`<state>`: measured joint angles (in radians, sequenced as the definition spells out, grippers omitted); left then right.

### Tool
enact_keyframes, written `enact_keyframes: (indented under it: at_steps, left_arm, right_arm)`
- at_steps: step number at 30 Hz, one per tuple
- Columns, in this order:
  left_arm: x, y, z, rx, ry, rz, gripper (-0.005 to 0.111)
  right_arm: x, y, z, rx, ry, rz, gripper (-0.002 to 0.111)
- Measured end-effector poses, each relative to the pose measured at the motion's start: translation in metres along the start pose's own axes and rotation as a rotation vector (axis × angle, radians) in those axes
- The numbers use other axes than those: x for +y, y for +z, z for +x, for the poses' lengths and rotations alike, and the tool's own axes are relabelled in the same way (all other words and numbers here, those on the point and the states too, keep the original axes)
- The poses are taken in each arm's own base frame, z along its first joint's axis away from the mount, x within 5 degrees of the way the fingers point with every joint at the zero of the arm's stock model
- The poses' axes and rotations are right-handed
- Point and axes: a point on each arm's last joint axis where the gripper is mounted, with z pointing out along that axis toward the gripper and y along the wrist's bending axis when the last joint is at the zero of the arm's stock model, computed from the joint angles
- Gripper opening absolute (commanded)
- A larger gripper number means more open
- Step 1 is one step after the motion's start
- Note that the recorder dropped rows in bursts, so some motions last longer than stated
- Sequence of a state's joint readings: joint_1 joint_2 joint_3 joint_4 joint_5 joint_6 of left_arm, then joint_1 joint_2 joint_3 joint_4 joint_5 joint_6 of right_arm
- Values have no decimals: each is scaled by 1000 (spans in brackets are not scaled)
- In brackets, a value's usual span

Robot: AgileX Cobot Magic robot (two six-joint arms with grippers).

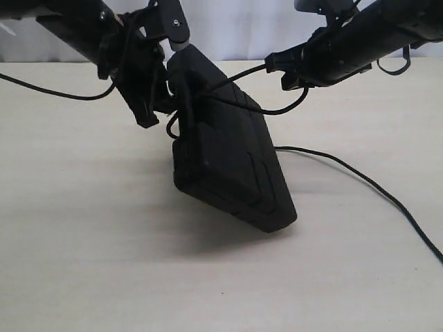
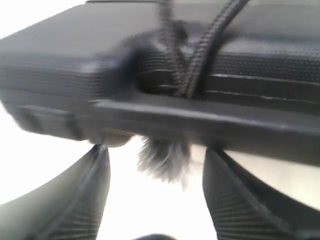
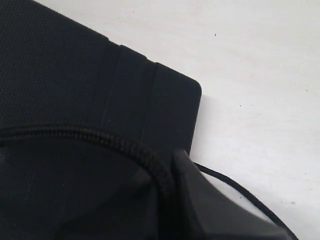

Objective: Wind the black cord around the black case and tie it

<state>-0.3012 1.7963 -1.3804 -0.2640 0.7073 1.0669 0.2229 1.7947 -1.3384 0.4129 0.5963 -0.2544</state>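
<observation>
Nearest the exterior camera is bare pale table (image 1: 104, 277). Beyond it the black case (image 1: 228, 152) stands tilted at the middle of the scene, its low corner on the table toward 5 o'clock and its upper end raised toward 11 o'clock. From the case's 3 o'clock side a loose length of the black cord (image 1: 360, 180) lies on the table and trails off toward 4 o'clock. Farther back, more of the cord crosses the case's upper face and loops round its 10 o'clock edge. The left gripper (image 1: 156, 97) sits at the case's 10 o'clock. In its wrist view its fingers (image 2: 90, 190) are spread apart below the case's edge, with the cord's frayed tuft (image 2: 165, 160) hanging between them and two strands crossing at the handle slot (image 2: 155, 80). Whether the fingertips touch the case cannot be told. The right gripper (image 1: 273, 69) is at the case's 1 o'clock, clear of it, pinching the cord, which runs slack from its tip to the case.
</observation>
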Motion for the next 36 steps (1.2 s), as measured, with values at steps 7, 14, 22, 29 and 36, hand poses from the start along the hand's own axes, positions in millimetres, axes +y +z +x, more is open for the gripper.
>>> enact_keyframes:
  at_steps: [7,14,22,29,36]
  left_arm:
    - [-6,-20,-1,0,-13,24,54]
    - [-20,6,15,10,-21,54,54]
    - [-28,35,18,-139,-23,20,54]
    - [-31,62,14,-272,7,30,54]
    - [-37,97,22,-311,-9,71,23]
  right_arm:
    - [3,0,-1,-11,47,-30,6]
    - [3,-1,-2,-20,52,-37,6]
    - [4,-1,-2,-20,50,-39,6]
    - [4,-1,-2,-21,48,-39,6]
    - [4,-1,-2,-21,48,-39,6]
